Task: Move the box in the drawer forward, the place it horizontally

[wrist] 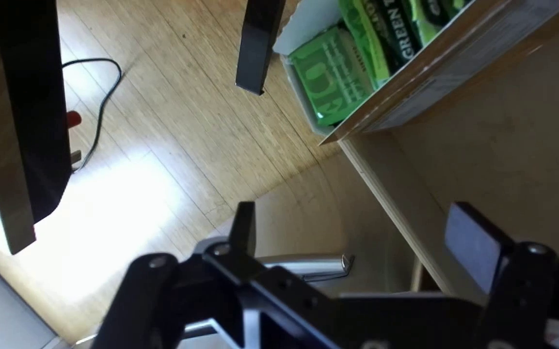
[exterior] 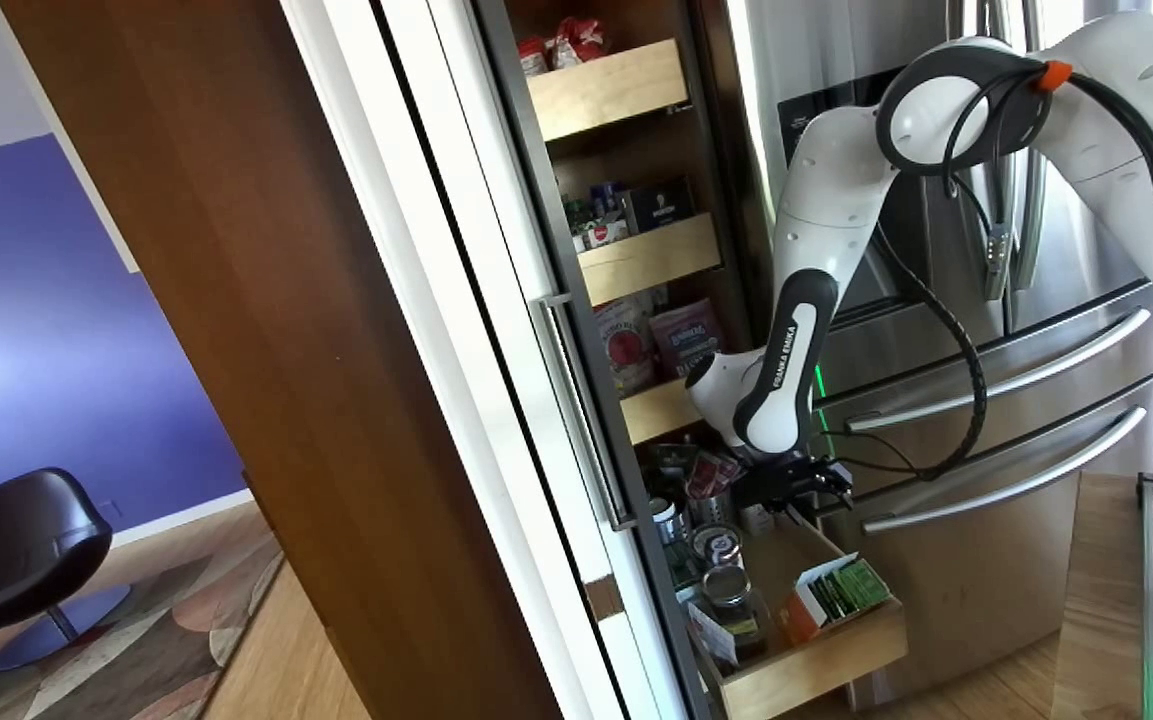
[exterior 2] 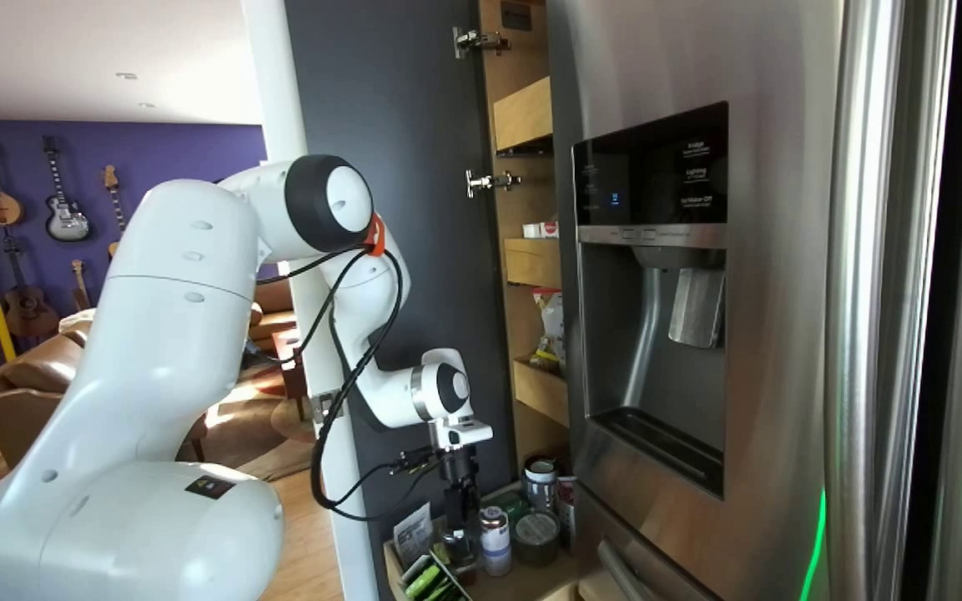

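Observation:
The box (exterior: 802,612) is an open carton with an orange side and green packets inside. It stands at the drawer's front corner with its open side up. It also shows in an exterior view (exterior 2: 437,576) and at the wrist view's upper right (wrist: 434,92). The pulled-out drawer has a pale wood front (exterior: 816,668); its side edge (wrist: 395,208) runs below my fingers. My gripper (wrist: 349,208) is open, with nothing between its fingers. In an exterior view the gripper (exterior: 816,495) is over the drawer, behind and apart from the box.
Cans and jars (exterior: 726,585) crowd the drawer beside and behind the box. A white-blue can (exterior 2: 495,541) stands close to the gripper. The steel fridge (exterior: 976,560) borders one side of the drawer, the open pantry door (exterior: 576,400) the other. Wood shelves (exterior: 651,255) rise above.

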Available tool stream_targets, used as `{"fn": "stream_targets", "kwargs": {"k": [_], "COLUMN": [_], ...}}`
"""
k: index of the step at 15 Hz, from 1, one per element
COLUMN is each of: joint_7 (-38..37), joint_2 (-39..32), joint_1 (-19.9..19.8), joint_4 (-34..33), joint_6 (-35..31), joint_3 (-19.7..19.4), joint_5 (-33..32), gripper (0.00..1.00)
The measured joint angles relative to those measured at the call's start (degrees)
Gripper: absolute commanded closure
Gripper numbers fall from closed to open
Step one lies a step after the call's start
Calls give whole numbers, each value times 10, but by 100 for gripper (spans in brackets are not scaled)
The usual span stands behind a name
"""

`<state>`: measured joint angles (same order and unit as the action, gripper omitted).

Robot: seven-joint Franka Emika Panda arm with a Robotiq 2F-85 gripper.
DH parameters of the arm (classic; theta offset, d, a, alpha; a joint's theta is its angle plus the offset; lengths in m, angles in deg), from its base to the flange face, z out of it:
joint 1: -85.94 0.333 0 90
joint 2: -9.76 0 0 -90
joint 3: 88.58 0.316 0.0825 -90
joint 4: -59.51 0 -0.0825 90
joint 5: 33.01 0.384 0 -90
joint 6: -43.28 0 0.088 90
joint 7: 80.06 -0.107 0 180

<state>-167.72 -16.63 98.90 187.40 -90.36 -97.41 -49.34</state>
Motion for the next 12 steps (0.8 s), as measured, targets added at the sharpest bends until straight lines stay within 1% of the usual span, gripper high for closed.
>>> {"fn": "stream_targets", "kwargs": {"k": [2, 4, 6, 8, 12], "joint_7": [-1, 0, -7, -19, -26], "joint_2": [-1, -5, -11, -20, -26], "joint_1": [-11, -27, -34, -35, -34], "joint_4": [-1, -1, 1, 5, 7], "joint_6": [-20, -39, -71, -112, -124], "joint_3": [12, 29, 38, 39, 39], "joint_5": [44, 104, 149, 168, 173], "gripper": [0, 0, 0, 0, 0]}}
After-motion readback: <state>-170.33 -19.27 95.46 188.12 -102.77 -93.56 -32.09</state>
